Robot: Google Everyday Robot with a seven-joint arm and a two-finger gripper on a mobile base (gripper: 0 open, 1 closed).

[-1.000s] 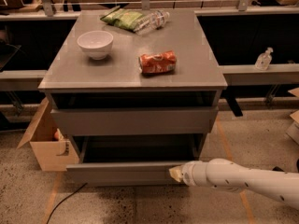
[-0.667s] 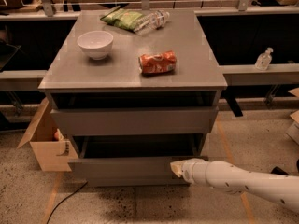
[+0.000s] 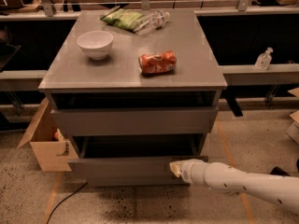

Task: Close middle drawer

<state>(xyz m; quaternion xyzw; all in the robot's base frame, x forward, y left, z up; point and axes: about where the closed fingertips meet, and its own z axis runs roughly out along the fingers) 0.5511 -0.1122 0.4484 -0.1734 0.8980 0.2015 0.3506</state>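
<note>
The middle drawer (image 3: 124,167) is a wide grey drawer with a plain flat front, low on the grey cabinet (image 3: 65,76). It stands pulled out, and its dark interior (image 3: 140,146) shows behind the front panel. My gripper (image 3: 176,168) comes in from the lower right on a white arm (image 3: 233,181). Its tip rests against the right part of the drawer's front panel. The drawer above (image 3: 135,120), with a taller front panel, also stands slightly out.
On the cabinet top are a white bowl (image 3: 95,44), a crushed orange can (image 3: 158,62), a green snack bag (image 3: 122,19) and a clear bottle (image 3: 154,20). A tan cardboard box (image 3: 46,141) stands at the cabinet's left. A black cable (image 3: 60,199) lies on the floor.
My gripper has moved forward toward the cabinet, and the middle drawer has slid partway in with it.
</note>
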